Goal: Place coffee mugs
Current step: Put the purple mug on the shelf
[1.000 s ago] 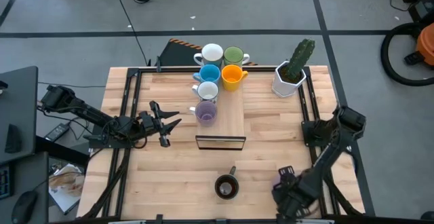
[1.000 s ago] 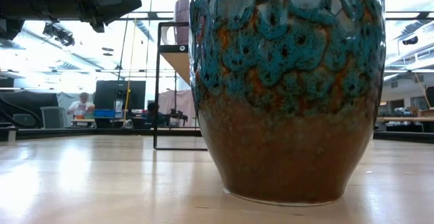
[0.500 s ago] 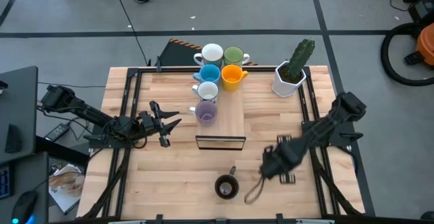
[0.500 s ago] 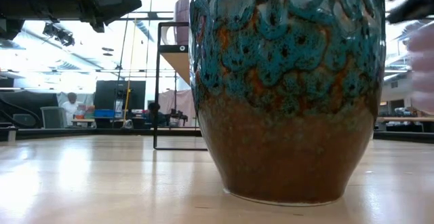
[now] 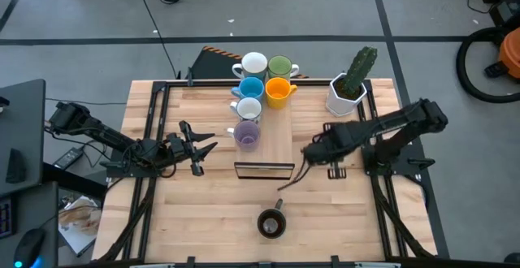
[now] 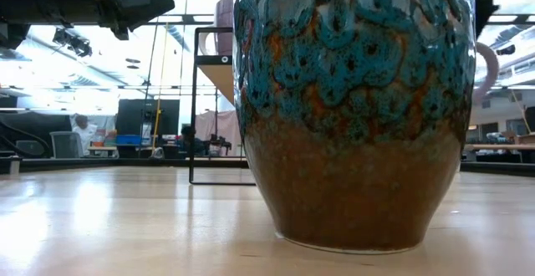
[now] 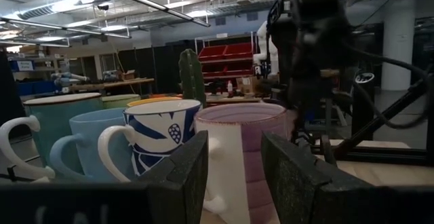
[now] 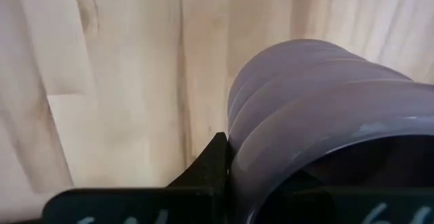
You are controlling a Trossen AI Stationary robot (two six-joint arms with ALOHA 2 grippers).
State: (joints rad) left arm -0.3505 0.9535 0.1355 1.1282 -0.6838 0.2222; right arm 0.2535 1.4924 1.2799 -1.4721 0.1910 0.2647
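My right tool [image 5: 313, 149] hangs over the table [image 5: 325, 219] at about 3 o'clock from the table's middle, just right of the raised wooden shelf [image 5: 276, 138]. It is clamped on a lavender mug [image 8: 325, 115]; in the right wrist view a dark finger [image 8: 210, 163] presses the ribbed wall of that mug. From above the held mug is hidden under my arm. In the low view its pale handle [image 6: 486, 71] shows at the right edge, up off the table.

My left tool [image 5: 199, 148] waits at 9 o'clock, level with the shelf, fingers spread apart with nothing between them. Its wrist view looks past both fingers [image 7: 183, 176] at the mugs on the shelf.

On the shelf: white mug [image 5: 254, 63] and green mug [image 5: 280, 66] at the far end, blue mug [image 5: 251, 88] and orange mug [image 5: 278, 91] next, then a second white mug [image 5: 249, 109], then another lavender mug [image 5: 247, 135] nearest the shelf's front edge.

Dark brown mug [image 5: 271, 223] stands alone on the table at 6 o'clock, close to the front edge; it fills the low view. Cactus in a white pot [image 5: 349, 89] sits at 1 o'clock.
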